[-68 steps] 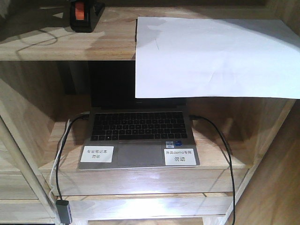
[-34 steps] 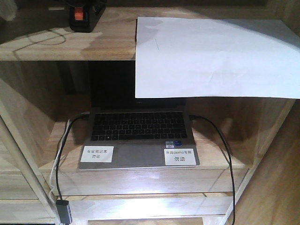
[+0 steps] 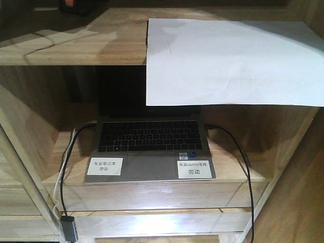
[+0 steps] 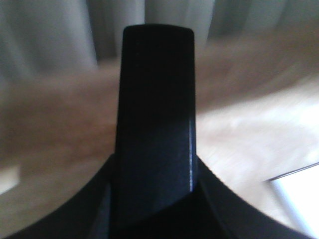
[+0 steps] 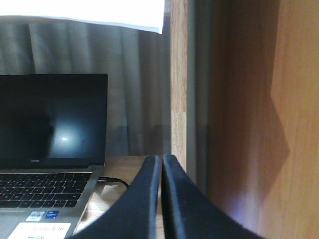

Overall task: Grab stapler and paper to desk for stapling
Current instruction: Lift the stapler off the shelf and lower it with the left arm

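**Free room on the left**

Left of the paper [image 3: 228, 61] the upper shelf [image 3: 101, 45] is bare wood. The paper hangs over its edge, screening the opening below, where a laptop [image 3: 149, 147] and cables [image 3: 249, 177] take the floor.

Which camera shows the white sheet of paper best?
The front-facing view: nearly the whole paper lies on the top shelf, overhanging its edge. The right wrist view catches only a strip; the left wrist view is too blurred.
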Available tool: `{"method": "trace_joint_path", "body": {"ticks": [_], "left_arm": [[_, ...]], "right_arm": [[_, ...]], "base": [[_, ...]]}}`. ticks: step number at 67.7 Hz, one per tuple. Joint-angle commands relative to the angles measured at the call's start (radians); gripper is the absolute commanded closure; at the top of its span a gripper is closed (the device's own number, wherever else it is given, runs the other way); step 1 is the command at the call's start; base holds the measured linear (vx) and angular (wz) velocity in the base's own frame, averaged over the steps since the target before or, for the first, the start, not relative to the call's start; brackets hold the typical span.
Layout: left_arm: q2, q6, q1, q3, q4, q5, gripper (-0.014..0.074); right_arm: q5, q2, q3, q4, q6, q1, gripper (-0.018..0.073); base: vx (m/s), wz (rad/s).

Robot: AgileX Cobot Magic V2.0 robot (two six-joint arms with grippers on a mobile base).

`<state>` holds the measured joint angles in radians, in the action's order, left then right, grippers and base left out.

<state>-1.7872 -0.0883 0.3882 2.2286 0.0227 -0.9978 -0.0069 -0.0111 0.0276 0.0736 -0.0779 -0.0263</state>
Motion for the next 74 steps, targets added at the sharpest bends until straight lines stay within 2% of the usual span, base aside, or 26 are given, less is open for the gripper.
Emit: {"method": "trace_joint_path", "body": {"ticks": [1,10,19,36,43,74], "left_arm": [[0.105,0.020,0.003,0.030,-0.003,0.070,0.0605],[0.171,0.097,0.003,0.001,-0.058,0.025,0.0603],[0.257,0.127,0.003,-0.117,-0.099,0.077,0.0603],[0.561,0.124,0.003,-0.560,-0.100,0.353,0.0603],[0.697,0.122,0.003,-0.729,-0.100,0.414,0.0603],[1.172,0.123,0.003,-1.262,-0.099,0.407,0.0603]], "right_arm": [[-0.073,-0.015,0.003,0.004,-0.002,0.005,0.0568],[-0.073,-0.015,0.003,0.004,-0.002,0.005,0.0568],[-0.073,-0.015,0.003,0.004,-0.002,0.005,0.0568],[-0.073,-0.015,0.003,0.004,-0.002,0.005,0.0568],[-0.073,-0.015,0.003,0.004,-0.002,0.005,0.0568],[-0.073,-0.015,0.003,0.004,-0.002,0.005,0.0568]], "base": [[0.00,0.00],[0.00,0.00],[0.00,0.00],[0.00,0.00],[0.00,0.00],[0.00,0.00]]}}
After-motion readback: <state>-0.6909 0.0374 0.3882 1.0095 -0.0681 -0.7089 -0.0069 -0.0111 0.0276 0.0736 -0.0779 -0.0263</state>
